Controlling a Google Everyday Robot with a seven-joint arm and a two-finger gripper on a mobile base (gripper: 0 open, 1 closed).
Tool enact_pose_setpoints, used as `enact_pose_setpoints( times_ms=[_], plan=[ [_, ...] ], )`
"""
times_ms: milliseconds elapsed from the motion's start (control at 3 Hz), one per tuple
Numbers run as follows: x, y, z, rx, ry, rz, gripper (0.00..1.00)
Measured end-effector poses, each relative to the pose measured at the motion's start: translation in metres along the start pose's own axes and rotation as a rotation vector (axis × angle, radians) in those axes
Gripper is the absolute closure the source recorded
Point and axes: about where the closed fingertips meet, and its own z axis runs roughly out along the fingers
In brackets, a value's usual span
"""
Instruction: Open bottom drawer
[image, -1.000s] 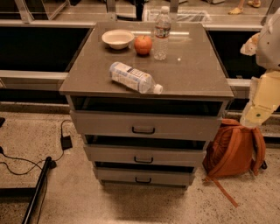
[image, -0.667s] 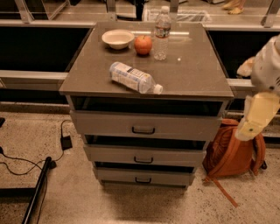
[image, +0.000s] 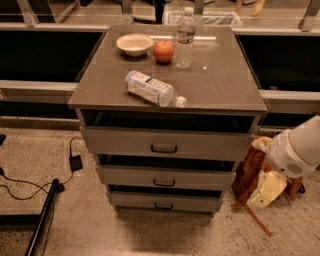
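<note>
The grey cabinet has three drawers. The bottom drawer (image: 165, 202) is the lowest and narrowest, with a small dark pull handle (image: 163, 205) at its centre and a dark gap above its front panel. The middle drawer (image: 165, 177) and the top drawer (image: 167, 143) sit above it. My arm's white joint (image: 296, 149) is to the right of the cabinet, level with the middle drawer. My gripper (image: 261, 197) hangs below it as a cream-coloured end, level with the bottom drawer and well to its right, not touching it.
On the cabinet top (image: 220, 85) are a white bowl (image: 134, 44), an apple (image: 163, 51), an upright water bottle (image: 184, 38) and a bottle lying down (image: 152, 89). An orange-brown bag (image: 250, 172) stands on the floor behind my arm. Cables (image: 30, 185) and a black pole (image: 42, 220) lie at the left.
My arm has moved down at the right, from beside the cabinet top to beside the lower drawers. The drawers and the things on top have not moved.
</note>
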Motion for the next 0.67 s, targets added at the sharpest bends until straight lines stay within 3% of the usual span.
enact_pose_setpoints(
  times_ms=[333, 667],
  plan=[
    [0.004, -0.002, 0.006, 0.008, -0.008, -0.01, 0.0],
    [0.001, -0.003, 0.04, -0.012, -0.046, 0.079, 0.0]
  ],
)
